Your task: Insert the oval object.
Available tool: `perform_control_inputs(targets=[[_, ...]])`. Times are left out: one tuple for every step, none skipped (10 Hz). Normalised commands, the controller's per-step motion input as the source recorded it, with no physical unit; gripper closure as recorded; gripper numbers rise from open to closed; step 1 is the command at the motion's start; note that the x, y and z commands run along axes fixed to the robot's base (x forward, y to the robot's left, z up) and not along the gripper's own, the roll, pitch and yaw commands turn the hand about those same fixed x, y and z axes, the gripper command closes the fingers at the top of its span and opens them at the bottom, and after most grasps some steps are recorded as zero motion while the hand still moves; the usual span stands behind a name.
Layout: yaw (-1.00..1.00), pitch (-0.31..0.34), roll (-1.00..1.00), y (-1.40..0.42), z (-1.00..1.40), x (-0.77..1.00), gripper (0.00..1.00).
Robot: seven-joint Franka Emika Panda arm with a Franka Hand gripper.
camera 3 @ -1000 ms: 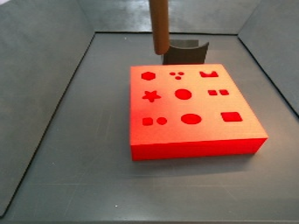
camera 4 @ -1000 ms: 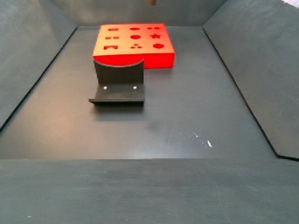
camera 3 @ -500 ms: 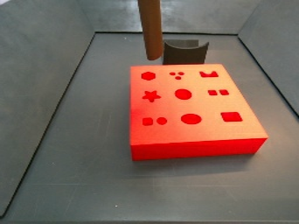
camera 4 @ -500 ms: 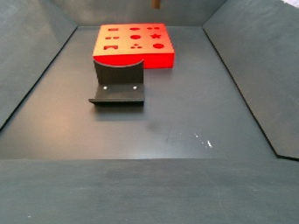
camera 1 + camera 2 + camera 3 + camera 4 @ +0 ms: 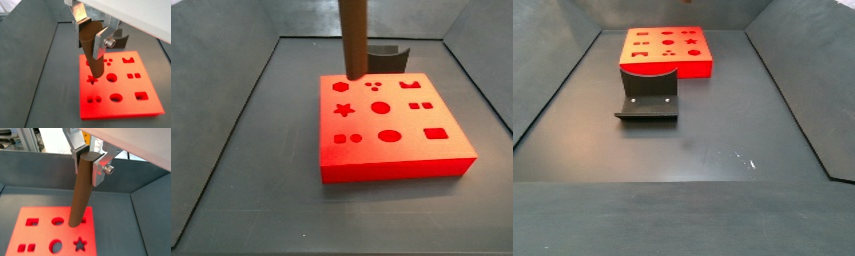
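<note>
My gripper (image 5: pixel 89 41) is shut on the top of the oval object (image 5: pixel 92 60), a long brown peg that hangs upright below the jaws; it shows in both wrist views (image 5: pixel 80 193). In a side view the peg (image 5: pixel 353 40) hangs over the far left part of the red block (image 5: pixel 392 130), its lower end well above the block's top. The block's top has several shaped holes, among them an oval hole (image 5: pixel 56 246) and a star (image 5: pixel 81 245). In a side view the block (image 5: pixel 668 50) lies at the far end.
The small dark grey curved block (image 5: pixel 382 57) stands just behind the red block. The dark fixture (image 5: pixel 648 92) stands on the floor in front of the block in a side view. Grey walls enclose the dark floor (image 5: pixel 687 140).
The peg swung left and then back right over the block's far left edge, and its lower end still hangs at about the same height.
</note>
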Motion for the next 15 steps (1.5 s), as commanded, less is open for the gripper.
perform_control_inputs(targets=[[-0.24, 0.054, 0.01, -0.32, 0.00, 0.71, 1.00], [-0.03, 0.004, 0.00, -0.22, 0.00, 0.31, 1.00], [0.00, 0.000, 0.00, -0.03, 0.00, 0.00, 1.00], [-0.21, 0.037, 0.00, -0.07, 0.00, 0.85, 1.00], [-0.40, 0.000, -0.05, 0.00, 0.09, 0.76, 1.00], [-0.48, -0.047, -0.07, 0.00, 0.09, 0.65, 1.00], [-0.60, -0.093, -0.04, 0.00, 0.00, 0.49, 1.00], [-0.83, 0.000, 0.00, -0.13, -0.10, 0.17, 1.00], [-0.88, 0.111, 0.06, -0.08, -0.20, 0.00, 1.00], [-0.71, 0.276, 0.10, -0.13, -0.19, 0.00, 1.00], [-0.66, 0.361, 0.12, -0.13, -0.21, -0.03, 1.00], [-0.71, 0.333, 0.12, -0.13, -0.21, -0.06, 1.00], [-0.73, 0.341, 0.10, -0.07, -0.23, -0.09, 1.00], [-0.71, 0.380, 0.11, -0.01, -0.15, -0.10, 1.00], [-0.56, 0.359, 0.16, -0.05, -0.14, 0.00, 1.00]])
